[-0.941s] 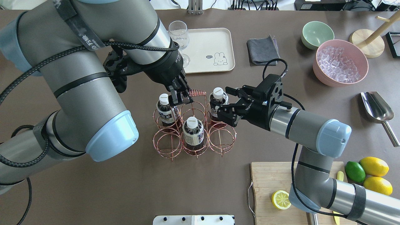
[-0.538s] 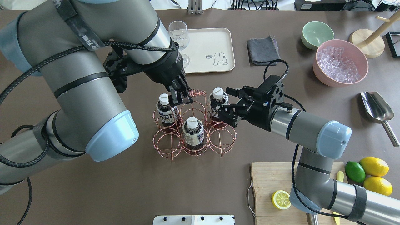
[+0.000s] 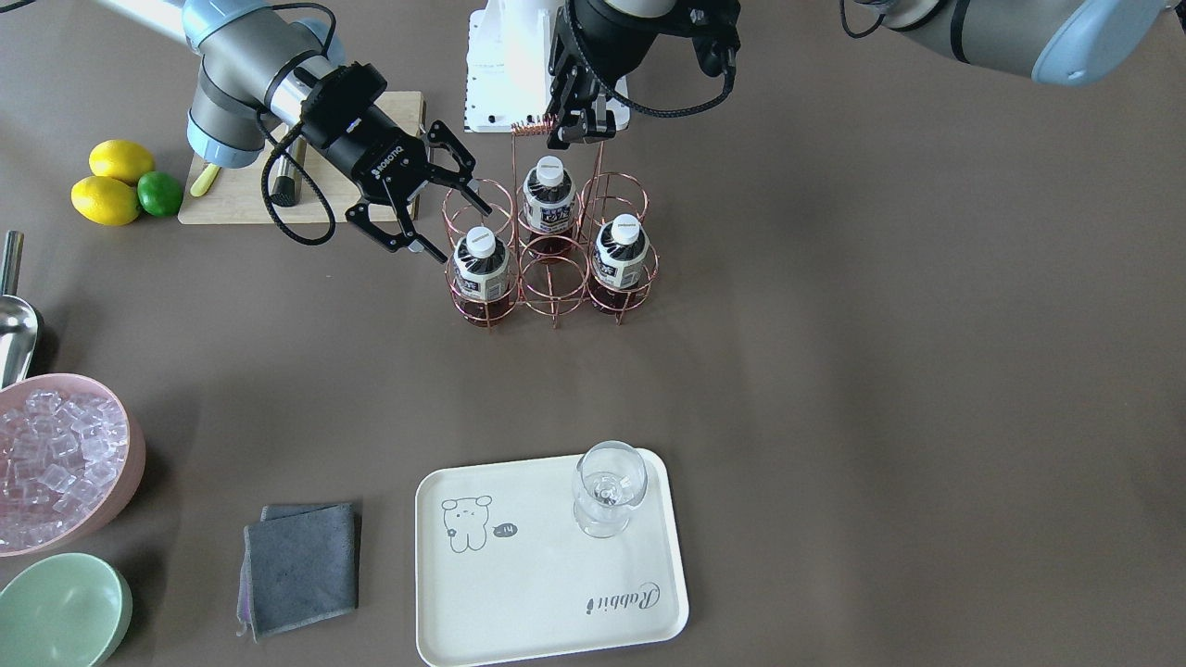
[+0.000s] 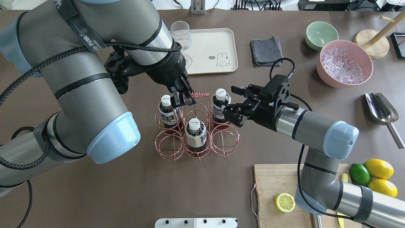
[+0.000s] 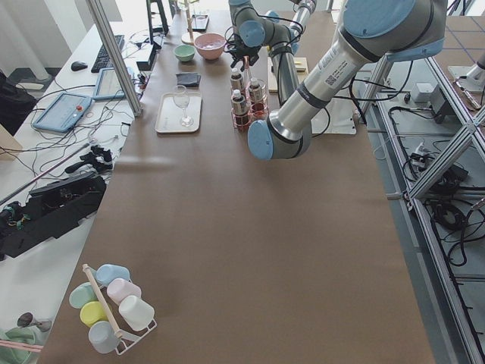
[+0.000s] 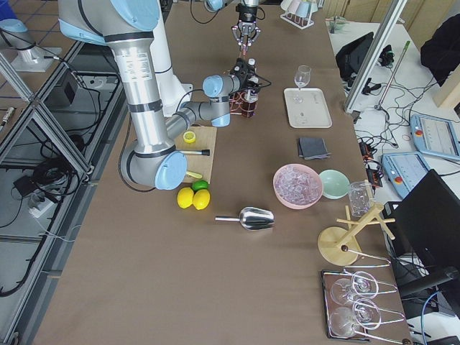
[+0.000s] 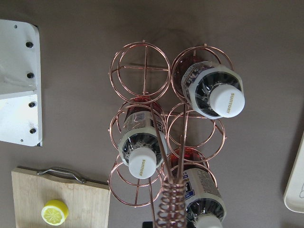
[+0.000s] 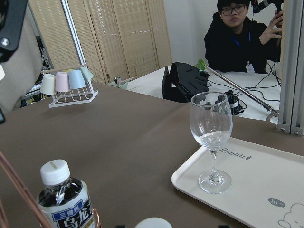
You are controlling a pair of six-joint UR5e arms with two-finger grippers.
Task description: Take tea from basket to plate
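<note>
The copper wire basket stands mid-table and holds three tea bottles; in the front-facing view they are tea bottles. My left gripper is shut on the basket's coiled handle, and the coil shows close up in the left wrist view. My right gripper is open, its fingertips just beside the far-right bottle and not closed on it. The cream plate lies beyond, with a clear glass on it.
A grey cloth, a green bowl and a pink bowl of ice sit to the plate's right. A metal scoop lies at the right edge. A cutting board with a half lemon lies under my right arm.
My right gripper has shifted slightly beside the bottle and closed a little, but stays open. The left gripper and the basket have not moved.
</note>
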